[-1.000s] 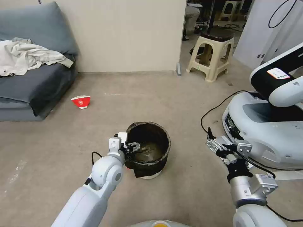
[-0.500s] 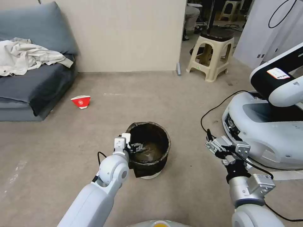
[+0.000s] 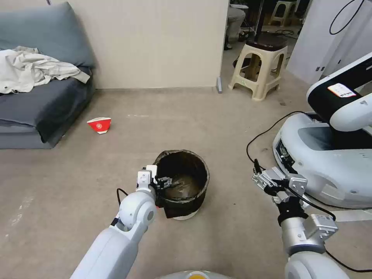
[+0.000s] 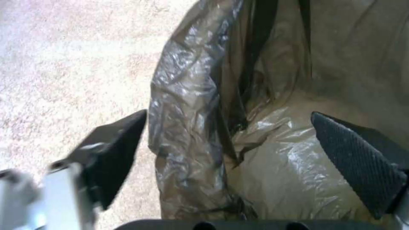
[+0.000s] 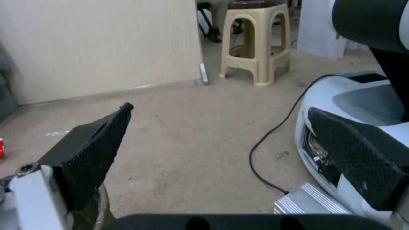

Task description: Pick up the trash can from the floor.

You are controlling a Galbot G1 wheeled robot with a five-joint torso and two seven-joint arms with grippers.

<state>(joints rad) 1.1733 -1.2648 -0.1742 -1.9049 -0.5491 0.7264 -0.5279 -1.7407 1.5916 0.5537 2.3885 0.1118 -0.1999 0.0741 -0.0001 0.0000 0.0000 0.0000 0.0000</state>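
Note:
The trash can, a small round white bin lined with a crinkly dark bag, stands on the beige-grey floor straight ahead. My left gripper is open at the can's near-left rim. In the left wrist view, the bag-covered rim runs between the spread fingers of the left gripper, one finger over the floor and one over the can's inside. My right gripper hangs open in the air to the right of the can, holding nothing, and it looks out over bare floor in the right wrist view.
A red-and-white paper cup lies on the floor at the left, near a grey sofa with a pale cloth on it. A beige stool stands at the back right. Another robot's white base and black cable crowd the right side.
My left arm swung its elbow a little to the right and then eased back, with the gripper staying at the can's rim. The can and the right arm have barely moved.

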